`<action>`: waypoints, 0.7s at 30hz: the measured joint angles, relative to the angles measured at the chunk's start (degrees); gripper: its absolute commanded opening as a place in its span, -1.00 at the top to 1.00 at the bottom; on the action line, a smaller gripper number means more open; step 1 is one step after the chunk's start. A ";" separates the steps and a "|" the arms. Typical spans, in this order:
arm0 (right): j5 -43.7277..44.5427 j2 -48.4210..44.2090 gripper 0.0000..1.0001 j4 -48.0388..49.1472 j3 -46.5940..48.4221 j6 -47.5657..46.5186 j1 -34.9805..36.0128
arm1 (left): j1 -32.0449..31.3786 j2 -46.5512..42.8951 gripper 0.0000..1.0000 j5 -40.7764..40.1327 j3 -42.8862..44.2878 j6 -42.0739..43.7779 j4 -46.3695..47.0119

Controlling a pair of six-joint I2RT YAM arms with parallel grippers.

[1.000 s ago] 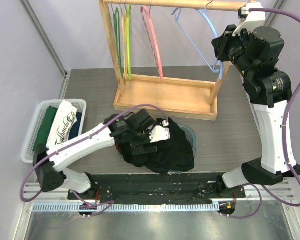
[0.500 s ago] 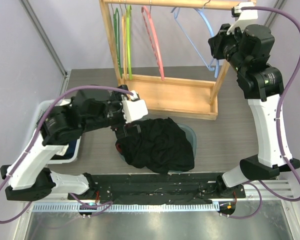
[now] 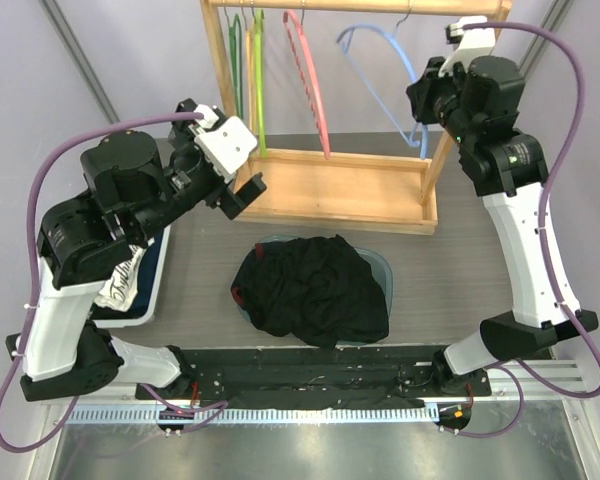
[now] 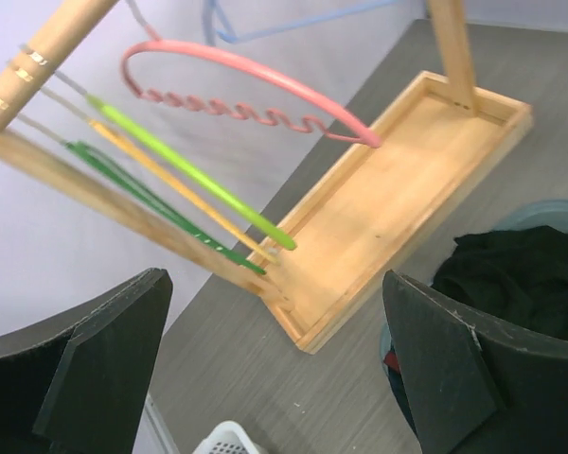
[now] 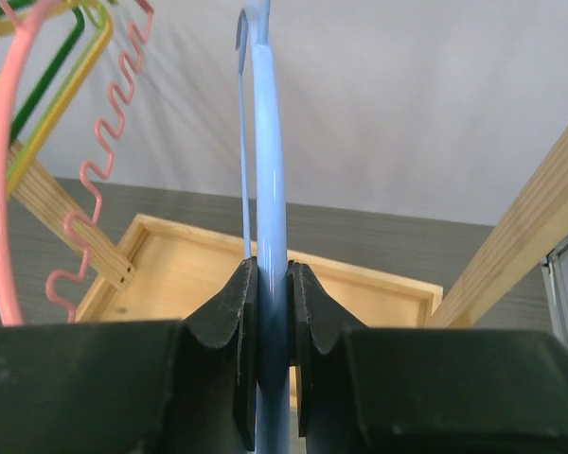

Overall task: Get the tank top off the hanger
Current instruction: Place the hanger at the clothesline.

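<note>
Looking at it now: tank top [image 3: 315, 290] is already off, a black heap on the table [image 3: 480, 250] in front of the wooden rack [image 3: 330, 190], partly over a blue-grey disc [image 3: 383, 272]; can't tell what that is.

Right gripper [image 5: 270, 274] is clamped on the lower arm of the bare blue hanger [image 5: 268, 142], whose hook sits up at the rail [image 3: 360, 8]. Left gripper [image 4: 273, 284] is up by the rack's left side, jaws wide apart, nothing between them.

My read: removal is done, this is the hanger hand-off back to the rack. Next move calls for the right jaws to let go and back out straight, without dragging the hook off the rail.

Watch-outs: right rack post [image 3: 442, 165] is just beside that gripper, and the pink hanger [image 3: 308, 80] is next along. Green hanger [image 4: 185, 165] and yellow hanger [image 4: 170, 194] are nearer the left arm. White basket [image 4: 229, 440] is off to the left, out of the way.
</note>
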 measured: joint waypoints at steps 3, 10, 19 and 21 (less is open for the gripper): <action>-0.07 0.00 0.98 0.39 -3.78 0.24 0.02 | 1.29 0.52 -0.99 -3.65 -0.92 -0.98 2.93; 0.17 0.28 0.98 1.77 -5.49 0.00 0.00 | 2.71 1.77 -0.99 -6.80 -5.25 -3.08 5.33; 1.84 4.37 0.98 -0.59 -1.05 -2.99 -1.53 | 4.98 3.45 -1.00 -7.19 -6.58 -7.21 5.73; 1.57 5.73 0.98 -0.76 -0.98 -3.37 -1.64 | 5.35 3.43 -0.99 -7.19 -6.58 -7.74 5.77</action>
